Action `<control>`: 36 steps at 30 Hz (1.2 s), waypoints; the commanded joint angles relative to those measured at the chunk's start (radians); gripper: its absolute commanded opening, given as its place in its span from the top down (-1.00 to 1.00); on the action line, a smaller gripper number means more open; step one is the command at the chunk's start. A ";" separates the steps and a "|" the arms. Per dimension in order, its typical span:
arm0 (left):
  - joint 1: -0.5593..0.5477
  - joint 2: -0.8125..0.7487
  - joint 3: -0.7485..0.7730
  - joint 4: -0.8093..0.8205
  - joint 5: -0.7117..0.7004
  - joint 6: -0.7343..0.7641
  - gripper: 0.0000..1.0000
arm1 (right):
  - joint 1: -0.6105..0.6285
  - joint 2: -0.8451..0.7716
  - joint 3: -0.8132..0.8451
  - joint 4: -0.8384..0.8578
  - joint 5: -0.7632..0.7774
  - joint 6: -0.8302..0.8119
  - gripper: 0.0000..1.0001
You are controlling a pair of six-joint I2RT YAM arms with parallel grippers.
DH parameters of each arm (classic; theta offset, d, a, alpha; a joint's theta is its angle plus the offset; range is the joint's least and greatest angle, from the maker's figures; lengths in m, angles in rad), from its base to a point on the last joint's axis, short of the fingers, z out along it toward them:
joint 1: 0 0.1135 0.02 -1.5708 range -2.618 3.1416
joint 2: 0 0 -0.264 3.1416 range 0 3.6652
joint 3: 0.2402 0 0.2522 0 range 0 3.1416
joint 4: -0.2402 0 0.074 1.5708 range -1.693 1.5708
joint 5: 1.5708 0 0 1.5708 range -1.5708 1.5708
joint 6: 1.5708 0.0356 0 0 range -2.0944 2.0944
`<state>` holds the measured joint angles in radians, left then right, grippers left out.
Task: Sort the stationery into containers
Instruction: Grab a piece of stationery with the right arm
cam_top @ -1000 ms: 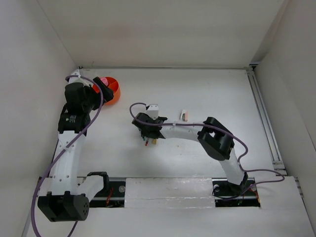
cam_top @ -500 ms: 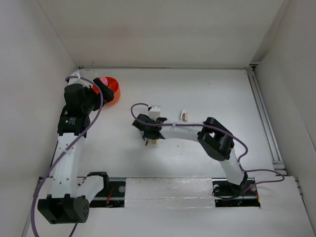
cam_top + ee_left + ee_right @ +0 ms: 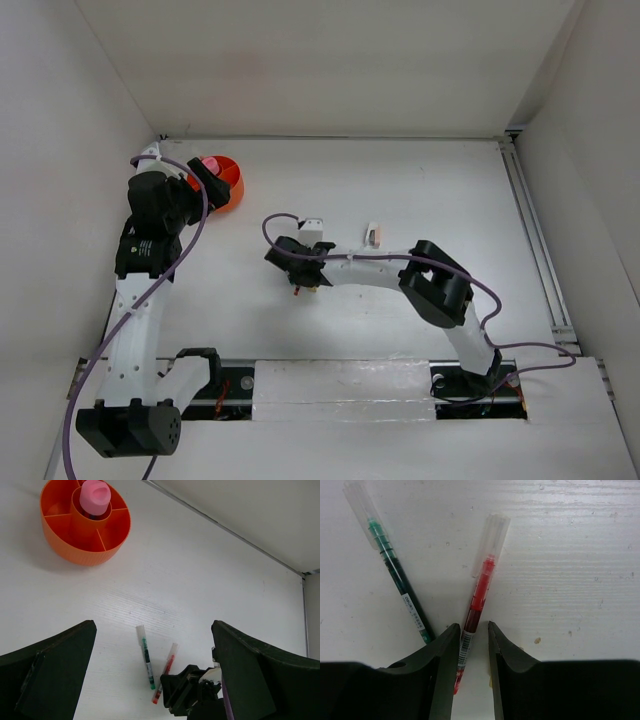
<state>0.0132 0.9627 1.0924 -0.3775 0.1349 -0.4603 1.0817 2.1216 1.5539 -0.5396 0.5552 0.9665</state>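
Observation:
The round orange tub [image 3: 85,522] with inner dividers stands at the far left [image 3: 225,183]. The pink-capped dark tube [image 3: 95,495] stands upright in its centre cell. My left gripper [image 3: 155,680] is wide open and empty, just near of the tub [image 3: 205,180]. The red pen [image 3: 480,587] and the dark green pen [image 3: 395,575] lie side by side on the table, and both show in the left wrist view [image 3: 166,672] [image 3: 146,656]. My right gripper [image 3: 472,645] is down at the table [image 3: 303,285]. Its jaws straddle the red pen's lower end, narrowly open, with a gap on the right side. The white-tan eraser [image 3: 374,235] lies to its right. The blue-capped tube is out of view.
White walls close the table on the left, back and right. A metal rail [image 3: 535,235] runs along the right edge. A sliver of something tan [image 3: 490,680] shows by my right gripper's right finger.
My right gripper has shifted slightly toward the near side over the pens. My left arm has stayed almost still by the tub.

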 commanded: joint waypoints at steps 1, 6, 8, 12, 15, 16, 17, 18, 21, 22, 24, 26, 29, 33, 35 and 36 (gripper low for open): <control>-0.001 -0.021 -0.003 0.040 0.006 0.012 -1.00 | 0.009 0.026 0.003 -0.016 0.012 0.023 0.31; -0.001 -0.021 -0.003 0.040 0.006 0.012 -1.00 | 0.009 0.037 0.003 -0.016 0.012 0.032 0.44; -0.001 -0.021 -0.003 0.040 0.006 0.012 -1.00 | 0.009 0.058 0.014 -0.016 0.002 0.032 0.49; -0.001 -0.021 -0.003 0.040 0.006 0.012 -1.00 | 0.009 0.080 0.023 -0.016 -0.008 0.032 0.61; -0.001 -0.021 -0.003 0.040 -0.003 0.012 -1.00 | 0.009 0.080 0.023 -0.016 -0.008 0.032 0.73; -0.001 -0.021 -0.003 0.040 -0.003 0.012 -1.00 | 0.009 0.080 0.023 -0.016 -0.008 0.032 0.73; -0.001 -0.021 -0.003 0.040 -0.003 0.012 -1.00 | 0.009 0.080 0.023 -0.016 -0.008 0.032 0.84; -0.001 -0.021 -0.003 0.040 -0.003 0.012 -1.00 | 0.000 0.080 0.023 -0.007 -0.008 0.023 0.99; -0.001 -0.021 -0.003 0.040 -0.003 0.012 -1.00 | -0.009 0.080 0.032 -0.007 -0.008 0.023 1.00; -0.001 -0.021 -0.003 0.040 -0.003 0.012 -1.00 | -0.009 0.057 0.032 -0.007 0.008 0.023 1.00; -0.001 -0.021 0.006 0.040 -0.003 0.012 -1.00 | -0.019 0.028 0.032 -0.016 0.041 0.023 1.00; -0.001 -0.021 0.006 0.040 0.015 0.012 -1.00 | -0.019 -0.037 0.032 -0.016 0.063 -0.001 1.00; -0.001 -0.021 0.006 0.052 0.063 0.012 -1.00 | -0.019 -0.147 -0.018 -0.005 0.091 -0.056 1.00; -0.001 -0.012 0.006 0.100 0.249 0.003 -1.00 | -0.019 -0.302 -0.130 0.165 0.051 -0.294 1.00; -0.001 -0.002 -0.003 0.130 0.322 -0.023 -1.00 | -0.037 -0.359 -0.188 0.275 -0.018 -0.395 1.00; -0.001 0.010 -0.003 0.164 0.354 -0.032 -1.00 | -0.037 -0.411 -0.202 0.314 -0.052 -0.447 1.00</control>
<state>0.0135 0.9668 1.0924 -0.3252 0.3302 -0.4686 1.0573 1.8221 1.3838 -0.4202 0.5648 0.7223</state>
